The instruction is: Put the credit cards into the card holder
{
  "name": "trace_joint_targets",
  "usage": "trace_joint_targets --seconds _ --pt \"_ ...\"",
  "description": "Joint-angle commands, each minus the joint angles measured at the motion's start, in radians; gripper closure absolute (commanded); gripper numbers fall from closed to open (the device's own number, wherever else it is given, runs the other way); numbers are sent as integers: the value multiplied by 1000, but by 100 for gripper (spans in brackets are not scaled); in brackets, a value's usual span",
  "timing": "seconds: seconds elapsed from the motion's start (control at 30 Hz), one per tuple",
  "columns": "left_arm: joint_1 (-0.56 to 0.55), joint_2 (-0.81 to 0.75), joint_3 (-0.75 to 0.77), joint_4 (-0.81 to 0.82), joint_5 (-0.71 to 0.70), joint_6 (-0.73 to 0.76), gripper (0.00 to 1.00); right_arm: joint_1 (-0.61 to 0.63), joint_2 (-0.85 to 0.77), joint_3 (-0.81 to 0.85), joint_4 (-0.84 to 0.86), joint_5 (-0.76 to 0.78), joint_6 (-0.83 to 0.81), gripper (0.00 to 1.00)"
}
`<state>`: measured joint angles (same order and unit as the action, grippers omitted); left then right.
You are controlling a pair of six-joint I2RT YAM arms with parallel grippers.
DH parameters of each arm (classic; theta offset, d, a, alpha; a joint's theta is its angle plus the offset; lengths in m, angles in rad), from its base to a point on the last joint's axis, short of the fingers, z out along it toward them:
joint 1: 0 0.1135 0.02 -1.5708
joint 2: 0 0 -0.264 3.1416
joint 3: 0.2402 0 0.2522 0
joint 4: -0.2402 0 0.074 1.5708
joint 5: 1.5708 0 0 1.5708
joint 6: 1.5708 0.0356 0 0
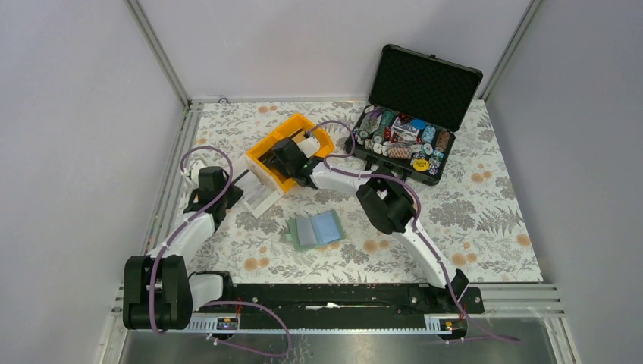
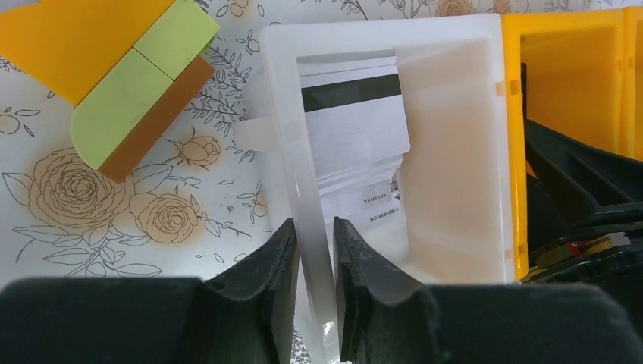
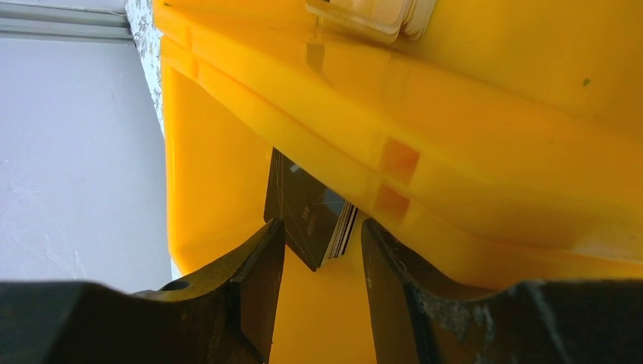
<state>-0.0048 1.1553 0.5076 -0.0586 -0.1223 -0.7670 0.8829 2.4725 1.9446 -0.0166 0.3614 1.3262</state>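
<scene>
The card holder [image 1: 317, 230] lies open on the table, sage-green cover with pale blue pockets up. My left gripper [image 2: 312, 231] is shut on the near wall of a white bin [image 2: 455, 114], which holds several silvery-grey credit cards [image 2: 356, 129]. In the top view the left gripper [image 1: 244, 188] is at the white bin [image 1: 261, 197]. My right gripper [image 3: 318, 235] is open inside the yellow bin [image 3: 470, 114], its fingers on either side of a leaning stack of black credit cards [image 3: 303, 205]. In the top view the right gripper [image 1: 284, 155] reaches into the yellow bin [image 1: 261, 165].
An orange-and-green block [image 2: 136, 91] lies on the floral cloth left of the white bin. A black foam-lined case [image 1: 409, 136] full of poker chips stands open at the back right. The yellow bin [image 2: 576, 76] touches the white bin's right side.
</scene>
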Motion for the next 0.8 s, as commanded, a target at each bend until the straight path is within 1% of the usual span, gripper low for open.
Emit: trace_joint_targets --seconds 0.0,0.13,0.4,0.6,0.77 --pt "3 12 -7 54 18 1 82 7 46 48 -46 59 21 51" --pt "4 12 -7 54 17 5 84 5 66 76 -43 71 22 51" --pt "4 10 -9 54 17 6 85 5 137 182 -120 88 27 52" --pt "4 6 -12 55 13 6 86 4 177 213 -118 84 31 63" --pt "3 4 -12 54 11 6 86 2 142 161 -21 76 40 76"
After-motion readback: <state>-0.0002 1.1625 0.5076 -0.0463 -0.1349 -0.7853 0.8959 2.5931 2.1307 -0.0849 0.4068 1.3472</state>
